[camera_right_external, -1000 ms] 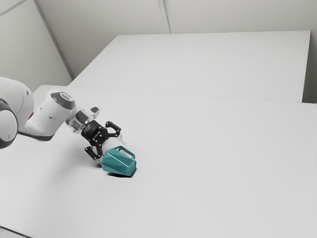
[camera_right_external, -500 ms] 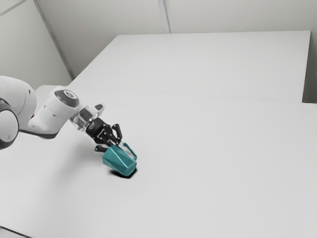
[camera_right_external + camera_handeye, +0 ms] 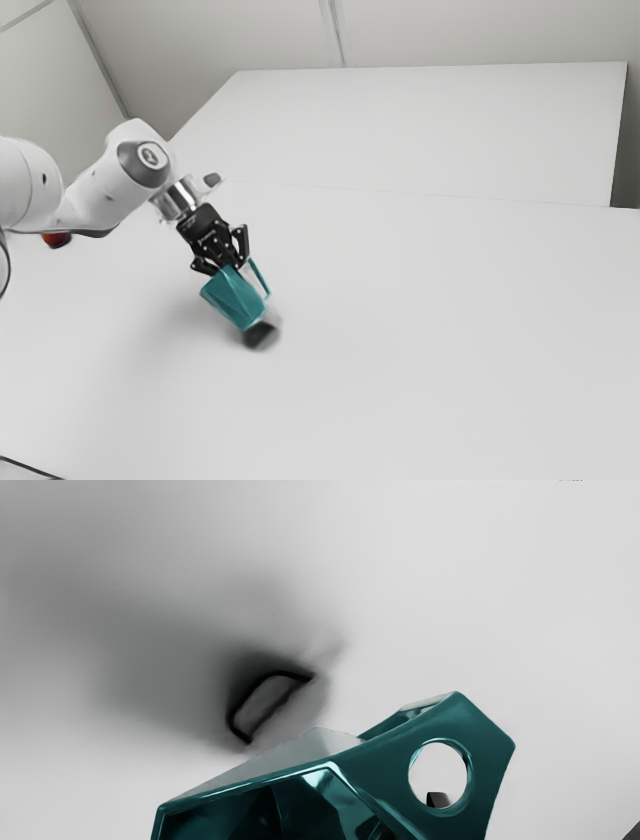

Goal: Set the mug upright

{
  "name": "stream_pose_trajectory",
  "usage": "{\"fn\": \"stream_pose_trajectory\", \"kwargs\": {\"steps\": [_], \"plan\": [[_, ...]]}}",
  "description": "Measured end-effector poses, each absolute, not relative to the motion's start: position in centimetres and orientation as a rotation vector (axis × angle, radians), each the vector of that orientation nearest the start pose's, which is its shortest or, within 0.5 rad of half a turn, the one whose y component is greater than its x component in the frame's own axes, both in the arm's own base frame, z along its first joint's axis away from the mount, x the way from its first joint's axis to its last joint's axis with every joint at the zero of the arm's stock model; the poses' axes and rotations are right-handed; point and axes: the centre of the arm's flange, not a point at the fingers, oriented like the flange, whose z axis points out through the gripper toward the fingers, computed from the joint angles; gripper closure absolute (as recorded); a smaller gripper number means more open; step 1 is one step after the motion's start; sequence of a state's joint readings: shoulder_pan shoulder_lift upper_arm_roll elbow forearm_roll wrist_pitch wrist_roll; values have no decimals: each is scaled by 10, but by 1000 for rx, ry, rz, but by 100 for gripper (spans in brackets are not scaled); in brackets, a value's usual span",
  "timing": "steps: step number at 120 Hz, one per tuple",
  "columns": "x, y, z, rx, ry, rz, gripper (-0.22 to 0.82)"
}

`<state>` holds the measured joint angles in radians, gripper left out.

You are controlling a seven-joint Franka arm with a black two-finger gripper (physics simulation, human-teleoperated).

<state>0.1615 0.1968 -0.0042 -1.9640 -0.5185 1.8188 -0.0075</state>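
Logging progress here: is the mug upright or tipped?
Tipped: the mug slants, its base low toward the exterior view's right, its mouth higher toward the exterior view's left.

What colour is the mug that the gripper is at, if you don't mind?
Teal; the mug shows it best in the wrist view.

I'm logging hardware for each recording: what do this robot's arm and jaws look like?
The arm has smooth, rounded white segments, with a dark grey band and a round, ringed marking near the wrist. A silvery section leads to angular black jaws with jointed links.
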Motion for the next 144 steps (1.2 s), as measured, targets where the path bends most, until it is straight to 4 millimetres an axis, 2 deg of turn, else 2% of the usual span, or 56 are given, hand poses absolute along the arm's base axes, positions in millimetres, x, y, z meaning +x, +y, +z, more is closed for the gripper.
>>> {"fn": "stream_pose_trajectory", "kwargs": {"steps": [19,36,57,85,121,144], "plan": [[566,26,382,-3390,-404,348,78],[572,21,392,-3259,-239,200,78],[578,13,398,-3131,-111,81,79],[584,3,397,-3065,-84,-24,79],[587,1,371,-3052,-160,-30,79],[592,0,345,-3053,-200,-9,79]]}}
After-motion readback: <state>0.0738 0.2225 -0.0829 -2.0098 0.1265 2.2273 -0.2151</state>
